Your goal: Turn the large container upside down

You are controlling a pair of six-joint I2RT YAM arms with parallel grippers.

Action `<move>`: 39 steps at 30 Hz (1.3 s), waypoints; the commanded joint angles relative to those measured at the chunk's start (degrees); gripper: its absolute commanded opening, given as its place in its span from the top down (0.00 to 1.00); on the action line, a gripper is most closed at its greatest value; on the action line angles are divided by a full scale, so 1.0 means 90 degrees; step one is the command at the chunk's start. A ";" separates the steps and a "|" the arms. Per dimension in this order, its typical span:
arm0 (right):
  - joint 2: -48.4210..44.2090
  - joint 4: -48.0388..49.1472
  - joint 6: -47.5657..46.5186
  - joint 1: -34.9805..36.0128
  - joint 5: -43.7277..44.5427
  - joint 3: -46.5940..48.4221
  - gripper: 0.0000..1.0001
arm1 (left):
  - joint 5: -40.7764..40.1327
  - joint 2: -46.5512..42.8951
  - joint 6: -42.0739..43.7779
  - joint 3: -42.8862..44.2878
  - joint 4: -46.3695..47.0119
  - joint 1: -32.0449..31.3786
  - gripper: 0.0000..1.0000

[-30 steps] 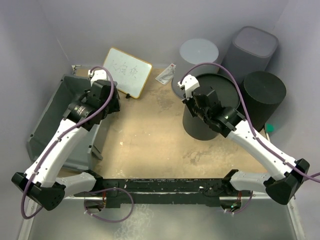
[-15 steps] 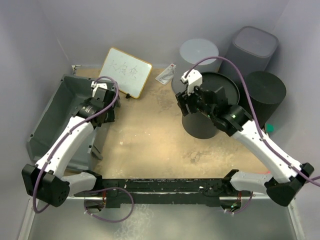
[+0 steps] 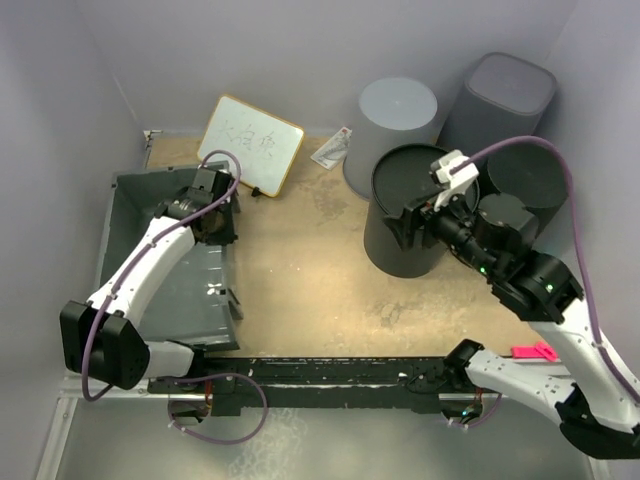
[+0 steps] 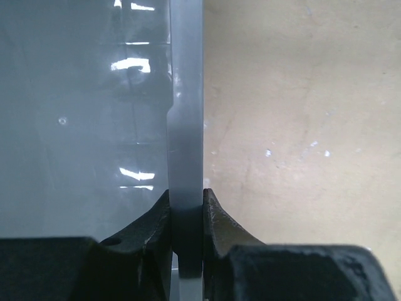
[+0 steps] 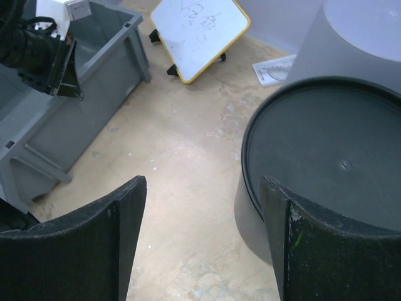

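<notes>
Both fingers of the left gripper pinch the large container rim.

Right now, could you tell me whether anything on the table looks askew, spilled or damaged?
Nothing looks spilled. The whiteboard stands skewed to the table edges, a small packet lies loose beside it, and the tabletop is scuffed with pale patches. The left gripper pinches the large container by its rim.

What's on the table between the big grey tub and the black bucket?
Nothing. Between the tub and the bucket there is only bare table, as the top view shows.
</notes>
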 commanded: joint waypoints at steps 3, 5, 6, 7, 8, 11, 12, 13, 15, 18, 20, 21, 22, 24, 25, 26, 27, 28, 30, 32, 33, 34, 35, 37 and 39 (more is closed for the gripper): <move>-0.0486 -0.0574 0.0252 0.0000 0.0603 0.0245 0.25 | 0.1419 -0.0638 -0.1172 0.1101 -0.0077 -0.0622 1.00; -0.0535 -0.0620 0.0282 -0.0003 0.0694 0.0278 0.25 | 0.1775 -0.0794 -0.1588 0.1328 0.0094 -0.0811 1.00; -0.0547 -0.0643 0.0289 -0.0006 0.0727 0.0291 0.25 | 0.2070 -0.0891 -0.1818 0.1356 0.0318 -0.0835 1.00; -0.0556 -0.0658 0.0310 0.0000 0.0775 0.0296 0.25 | 0.2327 -0.1006 -0.2093 0.1325 0.0593 -0.0840 1.00; -0.0579 -0.0674 0.0324 0.0000 0.0824 0.0297 0.25 | 0.2570 -0.1116 -0.2354 0.1277 0.0958 -0.0837 1.00; -0.0630 -0.0682 0.0390 -0.0008 0.0973 0.0291 0.25 | 0.3300 -0.1508 -0.3335 0.0899 0.2587 -0.0839 1.00; -0.0640 -0.0683 0.0396 -0.0002 0.1001 0.0309 0.25 | 0.3484 -0.1599 -0.3669 0.0766 0.3103 -0.0843 1.00; -0.0630 -0.0705 0.0408 -0.0001 0.1023 0.0329 0.25 | 0.3646 -0.1674 -0.3973 0.0636 0.3603 -0.0843 1.00; -0.0599 -0.0793 0.0402 -0.0001 0.1088 0.0415 0.24 | 0.3909 -0.1709 -0.4490 0.0554 0.4205 -0.0839 1.00; -0.0558 -0.0903 0.0388 0.0000 0.1200 0.0486 0.24 | 0.4229 -0.1700 -0.5091 0.0587 0.4856 -0.0837 1.00; -0.0556 -0.0943 0.0382 -0.0001 0.1246 0.0502 0.24 | 0.4245 -0.1716 -0.5330 0.0615 0.5037 -0.0825 1.00; -0.0556 -0.0950 0.0390 0.0000 0.1262 0.0502 0.24 | 0.4264 -0.1724 -0.5442 0.0600 0.5123 -0.0817 1.00; -0.0555 -0.0964 0.0398 -0.0005 0.1270 0.0502 0.24 | 0.4295 -0.1733 -0.5568 0.0548 0.5219 -0.0797 1.00; -0.0548 -0.0959 0.0412 -0.0003 0.1253 0.0502 0.24 | 0.4428 -0.1772 -0.5783 0.0300 0.5560 -0.0701 1.00; -0.0550 -0.0968 0.0416 0.0000 0.1244 0.0502 0.24 | 0.4507 -0.1805 -0.6014 0.0104 0.5791 -0.0628 1.00; -0.0559 -0.0975 0.0435 -0.0003 0.1238 0.0495 0.23 | 0.4560 -0.1836 -0.6206 -0.0125 0.6055 -0.0547 1.00; -0.0572 -0.0971 0.0445 -0.0004 0.1234 0.0480 0.24 | 0.4565 -0.1866 -0.6424 -0.0399 0.6356 -0.0509 1.00; -0.0577 -0.0972 0.0467 0.0000 0.1233 0.0473 0.23 | 0.4559 -0.1890 -0.6594 -0.0664 0.6640 -0.0503 1.00; -0.0595 -0.0989 0.0483 0.0000 0.1223 0.0473 0.23 | 0.4528 -0.1907 -0.6826 -0.1083 0.7002 -0.0507 1.00; -0.0642 -0.1000 0.0502 -0.0005 0.1223 0.0448 0.23 | 0.4464 -0.1948 -0.6939 -0.1422 0.7260 -0.0508 1.00; -0.0672 -0.0992 0.0530 0.0000 0.1220 0.0414 0.24 | 0.4422 -0.1969 -0.6943 -0.1522 0.7272 -0.0495 1.00; -0.0695 -0.0986 0.0551 0.0000 0.1238 0.0392 0.23 | 0.4402 -0.1986 -0.6907 -0.1587 0.7236 -0.0479 1.00; -0.0710 -0.1002 0.0567 -0.0005 0.1242 0.0370 0.23 | 0.4387 -0.2002 -0.6761 -0.1585 0.7130 -0.0449 1.00; -0.0732 -0.0997 0.0570 -0.0004 0.1252 0.0349 0.23 | 0.4323 -0.2011 -0.6071 -0.1363 0.6234 -0.0367 0.87; -0.0755 -0.0912 0.0620 -0.0008 0.1371 0.0337 0.23 | 0.3976 -0.1989 -0.4977 -0.0869 0.4482 -0.0290 0.57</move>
